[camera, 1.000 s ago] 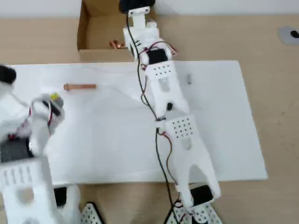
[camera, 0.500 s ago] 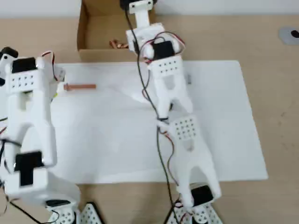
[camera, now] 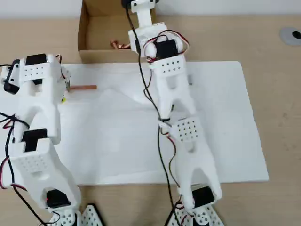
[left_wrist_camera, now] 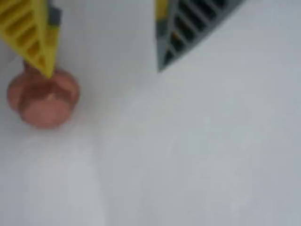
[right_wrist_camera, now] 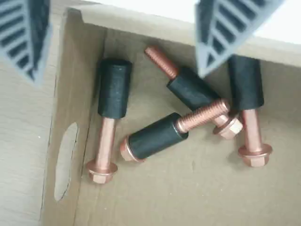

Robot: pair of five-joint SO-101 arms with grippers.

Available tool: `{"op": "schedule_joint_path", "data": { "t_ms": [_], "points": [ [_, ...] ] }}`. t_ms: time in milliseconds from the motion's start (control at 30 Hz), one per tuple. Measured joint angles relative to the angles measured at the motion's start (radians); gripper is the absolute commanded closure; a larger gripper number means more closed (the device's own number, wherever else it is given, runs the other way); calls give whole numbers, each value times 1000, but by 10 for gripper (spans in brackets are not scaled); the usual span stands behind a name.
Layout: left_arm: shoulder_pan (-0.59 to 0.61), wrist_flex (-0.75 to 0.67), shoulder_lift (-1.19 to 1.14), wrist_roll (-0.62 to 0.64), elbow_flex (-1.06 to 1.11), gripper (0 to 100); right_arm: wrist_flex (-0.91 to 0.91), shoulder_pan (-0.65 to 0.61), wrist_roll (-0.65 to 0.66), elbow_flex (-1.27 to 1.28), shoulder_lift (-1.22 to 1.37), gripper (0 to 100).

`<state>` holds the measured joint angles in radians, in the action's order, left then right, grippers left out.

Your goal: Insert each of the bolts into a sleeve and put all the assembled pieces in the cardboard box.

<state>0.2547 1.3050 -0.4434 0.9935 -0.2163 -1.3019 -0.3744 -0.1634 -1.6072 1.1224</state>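
A bare copper bolt [camera: 83, 87] lies on the white sheet [camera: 211, 141] at the far left. My left gripper [camera: 65, 89] sits at the bolt's head end. In the left wrist view this gripper [left_wrist_camera: 104, 70] is open, and its yellow finger [left_wrist_camera: 35, 33] is above the bolt head [left_wrist_camera: 43, 98]. My right gripper [right_wrist_camera: 117, 75] hangs open over the cardboard box [right_wrist_camera: 155, 197]. Several bolts in black sleeves [right_wrist_camera: 157, 134] lie on the box floor. In the high view the box [camera: 85, 33] stands at the far edge with copper pieces [camera: 117, 44] inside.
The right arm [camera: 169, 80] stretches across the middle of the sheet toward the box. A small grey object [camera: 190, 79] lies on the sheet to that arm's right. Bare wooden table [camera: 277, 94] surrounds the sheet.
My left arm has shifted slightly closer to the bolt's head. The right arm has shifted slightly farther over the box.
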Motion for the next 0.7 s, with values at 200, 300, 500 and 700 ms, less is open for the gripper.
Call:
{"op": "schedule_joint_path", "data": {
  "t_ms": [200, 300, 500, 700],
  "points": [
    [-5, -8, -101, 0, -132, 843, 0, -28, -2, 0, 0, 745],
    [-6, -8, -155, 0, -180, 843, 0, -51, 0, 0, 0, 745],
    [-5, 2, -230, 0, -203, 843, 0, -58, 0, 0, 0, 745],
    [-5, 3, -242, 0, -210, 843, 0, -58, 0, 0, 0, 745]
  ]
}}
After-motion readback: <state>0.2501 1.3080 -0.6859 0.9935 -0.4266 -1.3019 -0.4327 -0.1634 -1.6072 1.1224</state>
